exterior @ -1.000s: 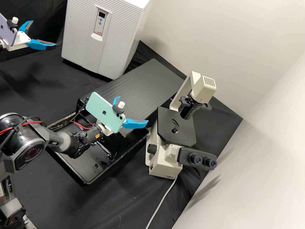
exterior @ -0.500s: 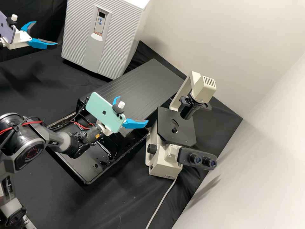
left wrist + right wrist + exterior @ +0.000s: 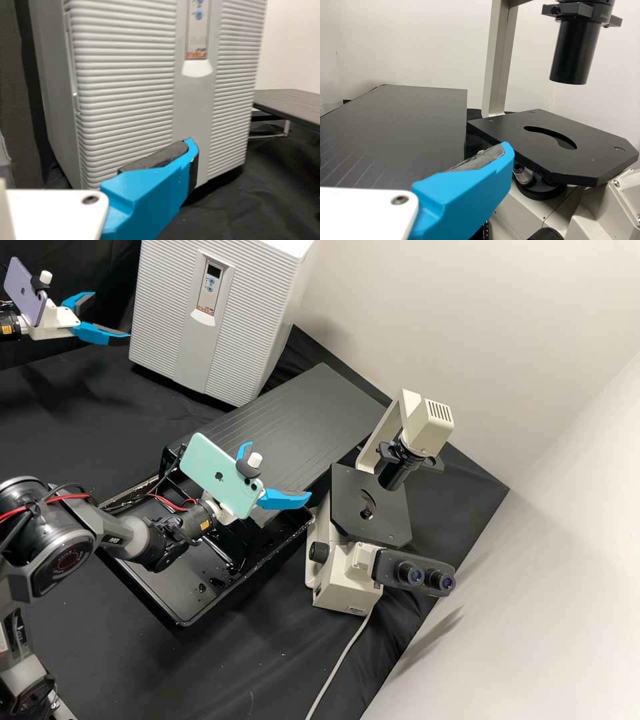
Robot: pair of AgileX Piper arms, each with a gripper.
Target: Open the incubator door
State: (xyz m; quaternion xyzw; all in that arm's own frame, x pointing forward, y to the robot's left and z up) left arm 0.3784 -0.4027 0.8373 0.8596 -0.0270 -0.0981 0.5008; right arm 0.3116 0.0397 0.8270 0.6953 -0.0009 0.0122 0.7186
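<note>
The incubator (image 3: 213, 320) stands at the back left in the high view, its ribbed front door closed. My left gripper (image 3: 111, 316) is open just left of the incubator's front, with nothing between its fingers. In the left wrist view one blue finger of the left gripper (image 3: 150, 192) shows before the incubator (image 3: 125, 90), whose door seam runs down one edge. Over the black tray, my right gripper (image 3: 279, 471) stands open and holds nothing. One finger of the right gripper (image 3: 465, 192) appears in the right wrist view, facing the microscope stage.
The microscope (image 3: 370, 507) stands right of the right gripper, its cable trailing forward. A dark ribbed board (image 3: 313, 413) slopes between incubator and microscope. Below the right arm lies the black tray (image 3: 177, 623). Walls bound the bench at the back and right.
The left gripper has moved rightward and slightly down in the high view, closer to the incubator, with its fingers still apart. The right arm has stayed where it was.
</note>
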